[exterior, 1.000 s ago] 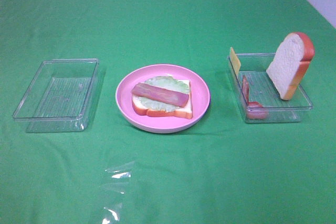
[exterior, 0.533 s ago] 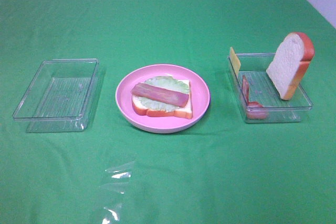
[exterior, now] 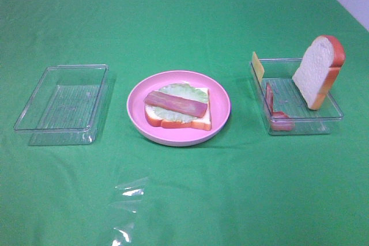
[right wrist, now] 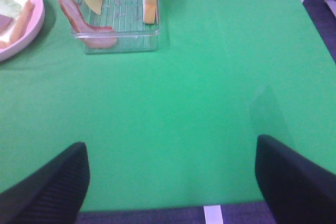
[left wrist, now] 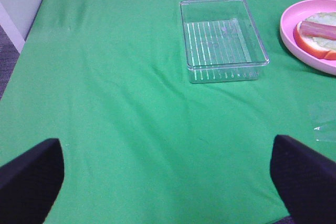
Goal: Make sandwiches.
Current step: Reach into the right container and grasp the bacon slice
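Observation:
The open-faced sandwich (exterior: 177, 113) lies on the pink plate (exterior: 221, 103) in the middle of the table: a bread slice, lettuce (exterior: 187, 91) and a bacon strip (exterior: 176, 103) on top. The clear tray (exterior: 300, 128) to its right holds an upright bread slice (exterior: 317, 73), a cheese slice (exterior: 257, 66) and a bacon strip (exterior: 277, 116). Neither gripper shows in the exterior high view. My left gripper (left wrist: 165, 153) is open and empty over bare cloth, well short of the empty tray (left wrist: 223, 38). My right gripper (right wrist: 170, 148) is open and empty, well back from the food tray (right wrist: 118, 35).
An empty clear tray (exterior: 63, 105) sits left of the plate. A crumpled scrap of clear film (exterior: 130, 191) lies on the green cloth near the front. The table's edge and floor show beside the right gripper (right wrist: 315, 3).

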Robot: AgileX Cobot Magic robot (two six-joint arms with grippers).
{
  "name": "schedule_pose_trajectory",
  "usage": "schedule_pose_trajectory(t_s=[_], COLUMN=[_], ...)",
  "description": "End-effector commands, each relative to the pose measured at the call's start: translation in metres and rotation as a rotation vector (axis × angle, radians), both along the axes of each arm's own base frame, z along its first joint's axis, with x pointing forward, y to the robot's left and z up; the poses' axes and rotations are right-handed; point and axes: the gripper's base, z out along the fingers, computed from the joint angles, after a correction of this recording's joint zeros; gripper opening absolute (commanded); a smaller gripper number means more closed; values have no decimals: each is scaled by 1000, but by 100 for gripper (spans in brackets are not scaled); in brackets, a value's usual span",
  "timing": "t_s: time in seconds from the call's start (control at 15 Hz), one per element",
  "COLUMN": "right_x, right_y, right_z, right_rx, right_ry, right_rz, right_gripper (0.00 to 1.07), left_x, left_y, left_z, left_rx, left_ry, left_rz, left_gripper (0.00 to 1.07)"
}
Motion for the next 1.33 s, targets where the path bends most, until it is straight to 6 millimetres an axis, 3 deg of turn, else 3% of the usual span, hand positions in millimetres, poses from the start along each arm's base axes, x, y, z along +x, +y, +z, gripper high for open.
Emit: schedule_pose_trajectory(t_s=[0.07, 0.27, 0.53, 0.6, 0.73, 0.8, 0.87, 0.93, 1.0, 1.13, 1.33], right_x=[41, 83, 164, 172, 209, 242, 242, 271, 287, 313, 340], right_y=[5, 12, 14, 15, 23, 45, 45, 66, 76, 94, 100], right_z=[14, 31, 45, 44, 37, 28, 28, 22, 20, 15, 3], right_rx=[64, 146, 165, 172, 220, 191, 191, 146, 122, 82, 59], right_ry=[219, 373, 507, 516, 561, 611, 611, 639, 652, 666, 715], right_rz=[16, 42, 73, 78, 123, 193, 193, 229, 249, 277, 278], right_gripper=[84, 84, 84, 84, 84, 84, 84, 84, 84, 84, 84], left_x=[-2, -2, -2, -2, -2, -2, -2, -2, -2, -2, -2], left_y=[0, 0, 0, 0, 0, 0, 0, 0, 0, 0, 0], left_z=[0, 0, 0, 0, 0, 0, 0, 0, 0, 0, 0], left_rx=[-10, -10, -10, -10, -10, -10, -10, -10, -10, -10, -10], left_ry=[-31, -31, -31, -31, -31, -31, -31, -31, -31, -31, -31], left_rz=[0, 0, 0, 0, 0, 0, 0, 0, 0, 0, 0], left_gripper=[101, 101, 101, 101, 101, 101, 101, 101, 101, 101, 101])
